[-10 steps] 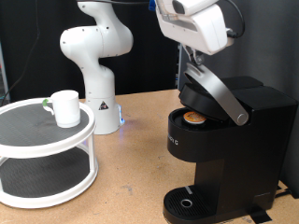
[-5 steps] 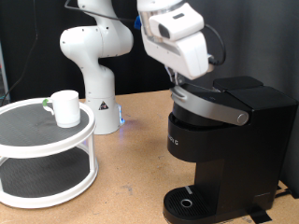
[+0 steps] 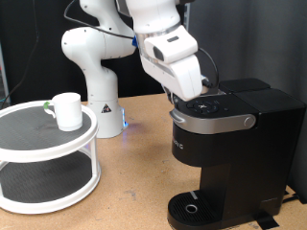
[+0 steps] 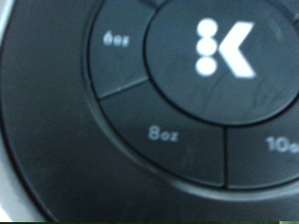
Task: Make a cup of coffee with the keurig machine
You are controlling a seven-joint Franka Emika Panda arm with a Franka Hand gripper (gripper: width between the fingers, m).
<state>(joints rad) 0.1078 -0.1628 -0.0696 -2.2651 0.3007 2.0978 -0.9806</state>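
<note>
**A:** Take the exterior view first. A second ago the lid of the keurig machine (image 3: 228, 144) stood raised, with a pod showing in the chamber. Now you see it shut flat, and the gripper (image 3: 192, 96) has come down onto the lid's top. The cup (image 3: 67, 110) sits on the white two-tier stand (image 3: 38, 168) at the exterior view's left, well apart from the machine's drip base.

**B:** And the jaws?

**A:** You cannot tell; the hand hides them. In the wrist view you get only the button ring (image 4: 159, 140), very close: 6oz, 8oz, part of 10oz, and the K. I judge loading finished, though no cup waits underneath.
</note>
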